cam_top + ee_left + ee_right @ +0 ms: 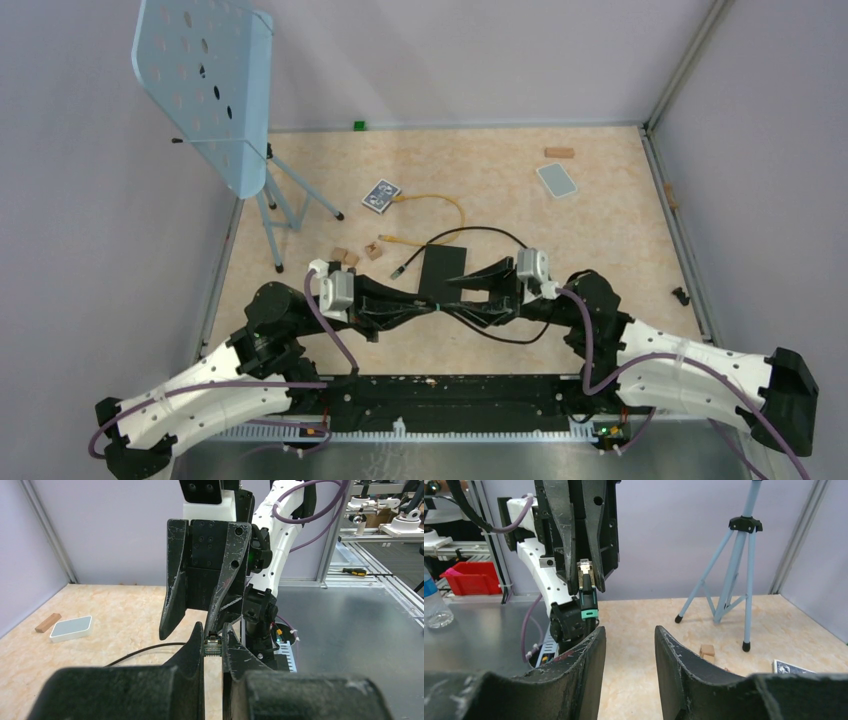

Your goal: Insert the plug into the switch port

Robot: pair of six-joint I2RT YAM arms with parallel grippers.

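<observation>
My left gripper is shut on the plug, a clear connector with a green-ringed boot on a black cable, and holds it above the table. In the right wrist view the plug sits between the left fingers. My right gripper is open and empty and faces the left one tip to tip; its fingers stand just below the plug. The flat matte-black box lies just beyond both grippers. Its switch port does not show in any view.
A yellow cable and a dark playing card lie behind the box. A white box with a grey top and a wooden block are at the back right. Small wooden blocks and a blue tripod stand are on the left.
</observation>
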